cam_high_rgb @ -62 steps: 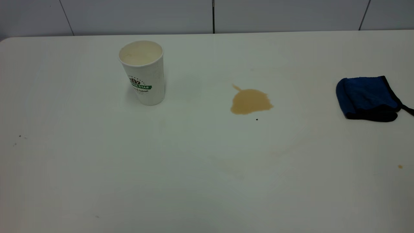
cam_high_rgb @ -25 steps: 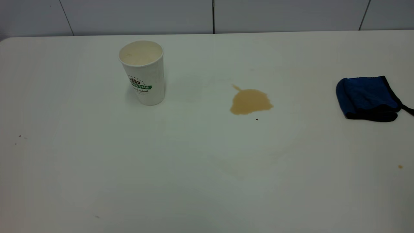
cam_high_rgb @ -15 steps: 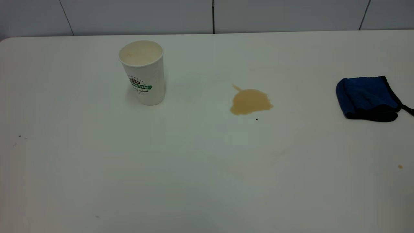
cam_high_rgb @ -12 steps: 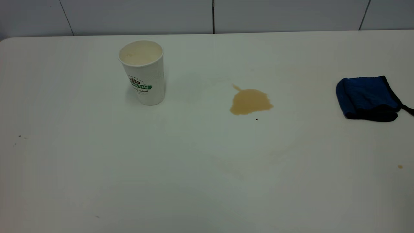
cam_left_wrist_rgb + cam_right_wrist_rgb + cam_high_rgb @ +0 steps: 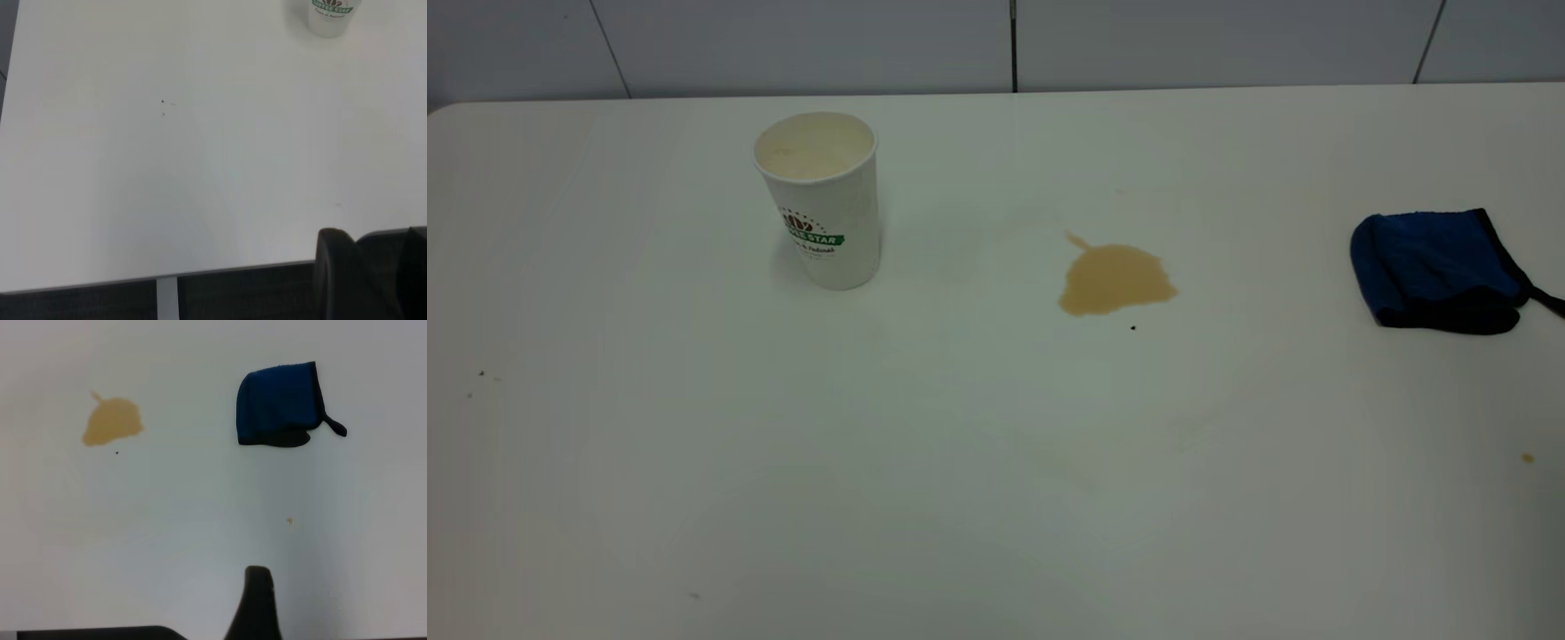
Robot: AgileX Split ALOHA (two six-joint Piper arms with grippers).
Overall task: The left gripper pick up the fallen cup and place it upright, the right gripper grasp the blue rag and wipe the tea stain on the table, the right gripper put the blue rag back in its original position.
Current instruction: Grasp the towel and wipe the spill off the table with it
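The white paper cup (image 5: 823,204) with the green banner logo stands upright on the white table (image 5: 960,462) at the back left; its base also shows in the left wrist view (image 5: 330,13). The light brown tea stain (image 5: 1113,280) lies mid-table, right of the cup, and shows in the right wrist view (image 5: 112,421). The blue rag (image 5: 1436,269) lies folded at the far right, also in the right wrist view (image 5: 279,403). Neither gripper shows in the exterior view. The left gripper (image 5: 370,270) hangs over the table's near edge, far from the cup. The right gripper (image 5: 257,603) is near the table's near edge, well short of the rag.
A tiny orange-brown speck (image 5: 1528,458) lies near the right front, between the right gripper and the rag (image 5: 289,520). A small dark speck (image 5: 1133,328) sits just in front of the stain. A grey tiled wall (image 5: 1014,44) runs behind the table's back edge.
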